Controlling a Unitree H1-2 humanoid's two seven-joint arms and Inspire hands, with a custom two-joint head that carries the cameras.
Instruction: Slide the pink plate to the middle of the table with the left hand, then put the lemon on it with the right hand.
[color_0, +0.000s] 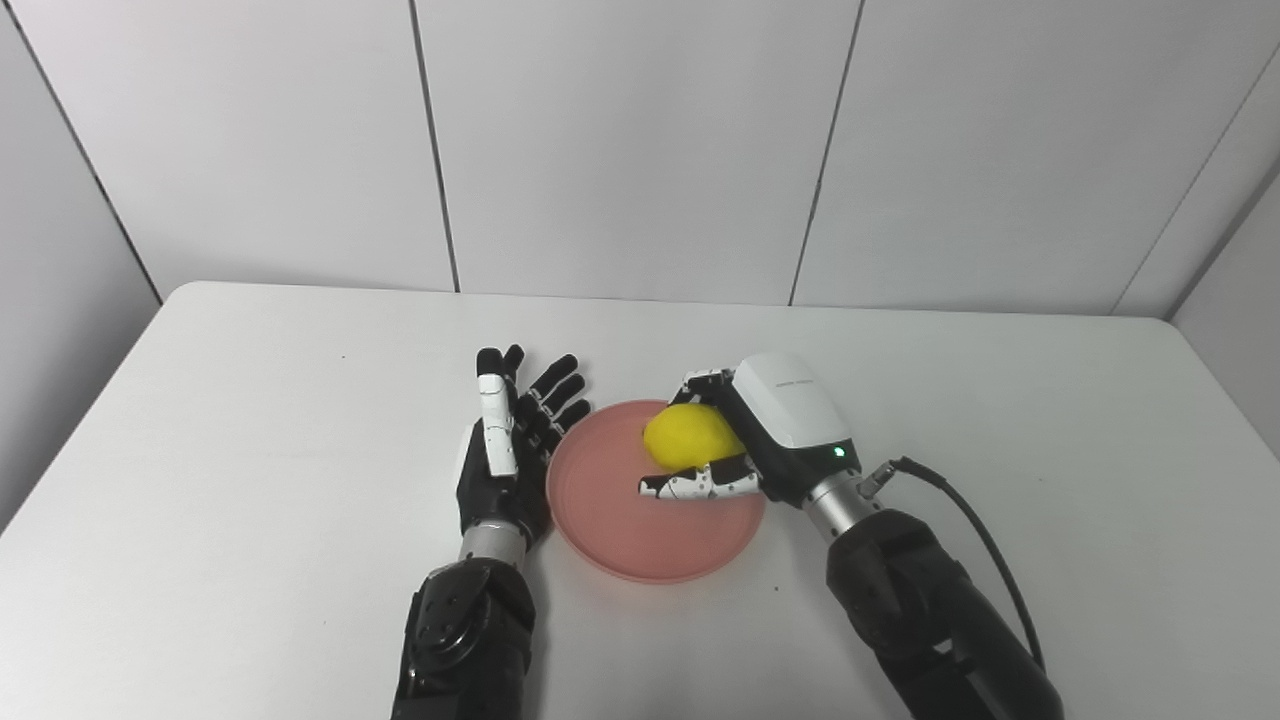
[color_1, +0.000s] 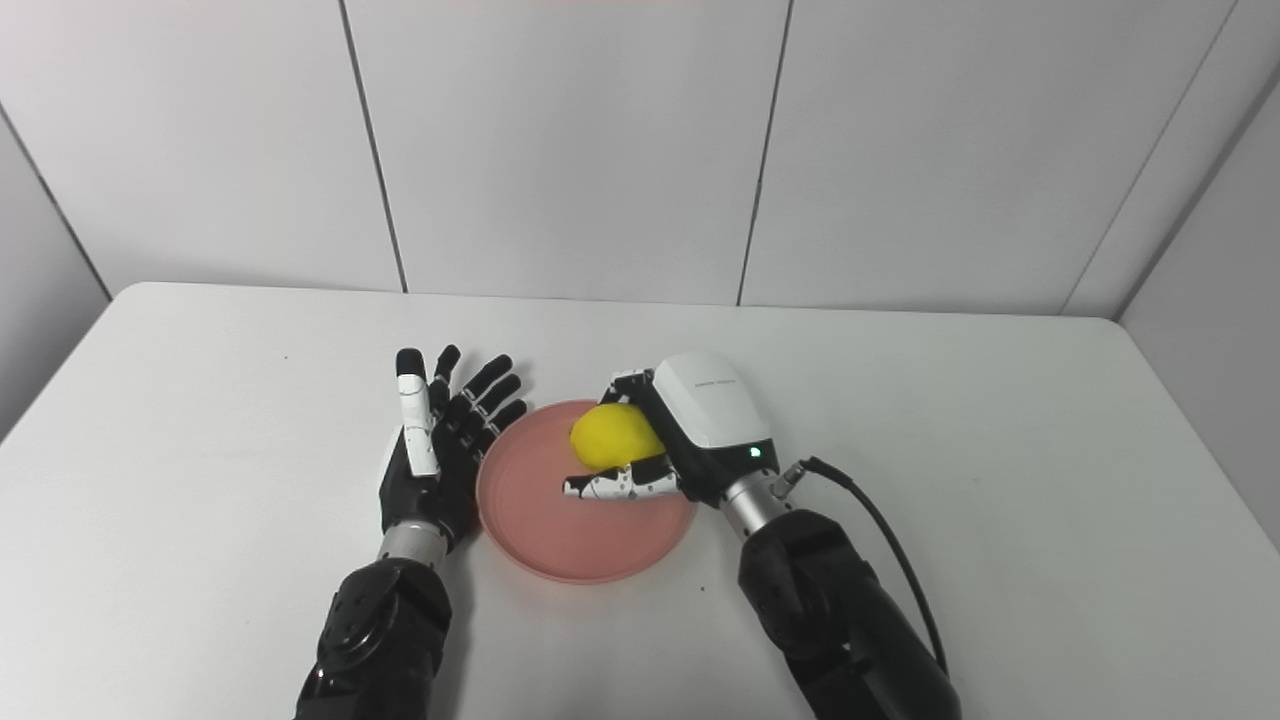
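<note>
Left eye view: lemon (color_0: 690, 436) in right hand (color_0: 760, 430), over pink plate (color_0: 620, 530).

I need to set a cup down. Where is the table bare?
Bare: the white table right of the right hand, left of the open left hand, and behind both. Crowded: the round pink plate under the yellow lemon.

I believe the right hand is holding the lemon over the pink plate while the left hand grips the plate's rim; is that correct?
Not quite. The left hand is not gripping the rim: it is open, fingers spread, beside the pink plate on its left. The left eye view shows this. The rest stands: the right hand does hold the lemon over the plate.
</note>
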